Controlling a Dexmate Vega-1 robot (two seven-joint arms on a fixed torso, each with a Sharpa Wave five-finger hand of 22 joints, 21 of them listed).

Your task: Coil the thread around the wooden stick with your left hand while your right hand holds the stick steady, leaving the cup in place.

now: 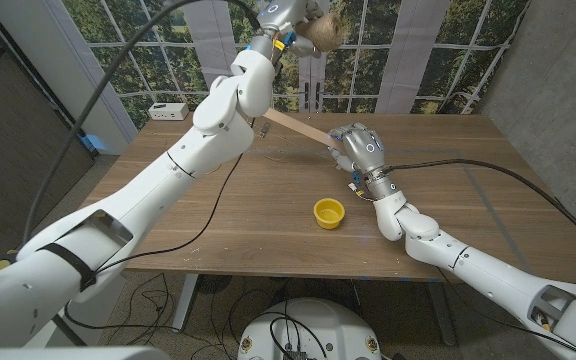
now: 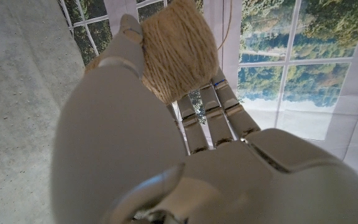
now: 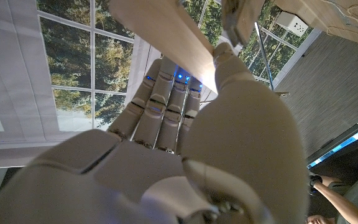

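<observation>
A flat wooden stick (image 1: pixel 293 126) slants above the table, its near end gripped by my right hand (image 1: pixel 358 148) at the table's middle right. In the right wrist view the stick (image 3: pixel 166 37) crosses my fingers (image 3: pixel 166 99). My left hand (image 1: pixel 288 15) is raised high at the back, holding a ball of tan thread (image 1: pixel 323 33). In the left wrist view the thread ball (image 2: pixel 179 46) sits in my left hand (image 2: pixel 185 130). A yellow cup (image 1: pixel 329 212) stands on the table near the front, below my right hand and apart from it.
The wooden table (image 1: pixel 488 190) has a white power strip (image 1: pixel 169 111) at its back left corner. Black cables run over the table along both arms. Windows with trees lie behind. A person's arm (image 3: pixel 340 202) shows at the right wrist view's edge.
</observation>
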